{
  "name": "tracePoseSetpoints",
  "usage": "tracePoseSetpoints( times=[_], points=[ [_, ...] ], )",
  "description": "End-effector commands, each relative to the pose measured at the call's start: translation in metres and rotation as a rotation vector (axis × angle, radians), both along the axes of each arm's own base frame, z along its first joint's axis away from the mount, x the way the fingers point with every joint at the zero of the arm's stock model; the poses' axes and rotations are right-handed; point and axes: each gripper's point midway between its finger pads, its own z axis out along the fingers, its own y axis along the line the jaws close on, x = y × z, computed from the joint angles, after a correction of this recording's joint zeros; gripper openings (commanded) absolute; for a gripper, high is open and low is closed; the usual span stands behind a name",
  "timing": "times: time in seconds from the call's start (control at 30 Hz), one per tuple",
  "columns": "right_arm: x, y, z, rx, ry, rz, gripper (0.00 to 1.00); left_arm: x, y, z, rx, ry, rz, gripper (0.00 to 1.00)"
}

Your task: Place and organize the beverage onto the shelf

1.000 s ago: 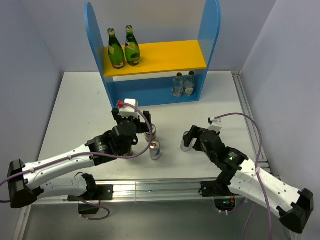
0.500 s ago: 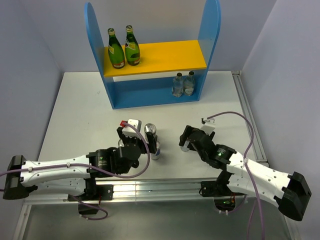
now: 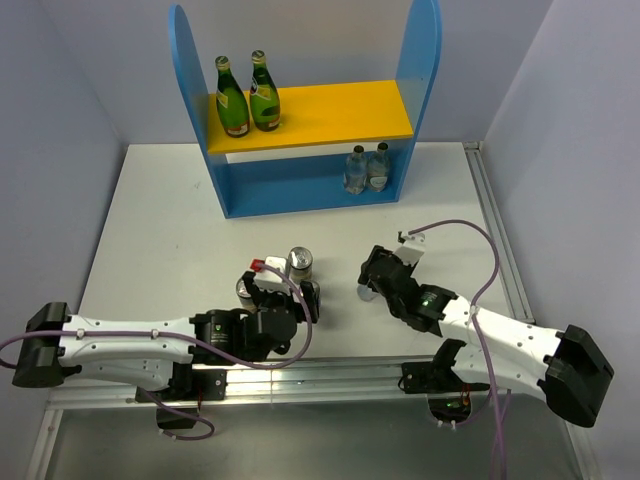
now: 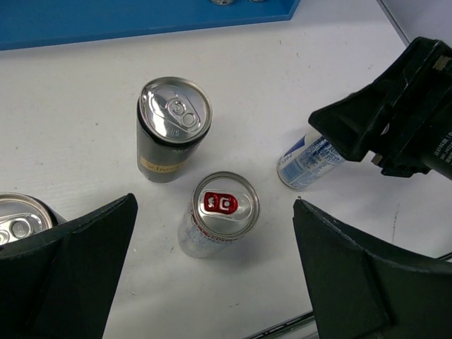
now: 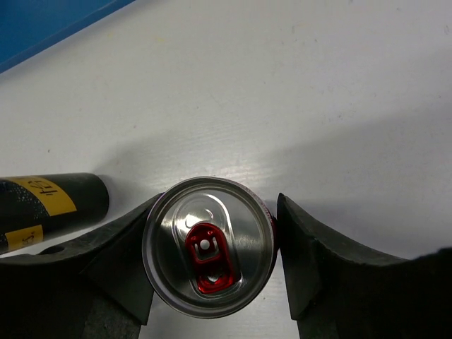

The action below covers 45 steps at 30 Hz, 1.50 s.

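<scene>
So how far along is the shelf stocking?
Done: on the shelf, two green bottles up top, two water bottles below. In hand: right gripper shut on a blue-labelled can. To do: that one plus the dark can, silver can and a third can on the table; left gripper open above them.

A white table (image 3: 160, 220) spreads beneath the left claw (image 3: 280, 293) and the right claw (image 3: 372, 285). A silver rail (image 3: 330, 372) runs along its edge behind both claws. A second rail (image 3: 497, 235) lies right of the right claw. Pale walls (image 3: 60, 110) stand around.
</scene>
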Motion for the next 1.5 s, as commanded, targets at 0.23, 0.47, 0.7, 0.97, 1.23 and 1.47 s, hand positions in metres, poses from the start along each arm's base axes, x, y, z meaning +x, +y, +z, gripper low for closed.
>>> tracePoseSetpoints(
  times=[0.23,0.47,0.7,0.97,1.23,1.47],
  points=[
    [0.012,-0.005,0.032,-0.044,-0.051,-0.044,0.00,-0.008,-0.026,-0.017,-0.005,-0.006,-0.006,0.98],
    [0.023,-0.008,0.065,-0.052,-0.103,-0.062,0.00,-0.012,-0.056,-0.027,0.052,-0.016,-0.029,0.99],
    [0.032,-0.019,0.084,-0.039,-0.134,-0.074,0.00,-0.007,-0.063,-0.054,0.088,-0.012,-0.029,0.99],
    [0.050,-0.036,0.110,-0.041,-0.152,-0.116,0.00,0.008,-0.055,-0.082,0.150,-0.017,0.049,0.99],
    [0.060,-0.034,0.112,-0.032,-0.154,-0.112,0.00,0.024,-0.040,-0.098,0.131,-0.027,0.110,0.99],
    [0.081,-0.028,0.143,-0.032,-0.192,-0.091,0.00,0.037,-0.034,-0.106,0.146,-0.059,0.161,0.95]
  ],
)
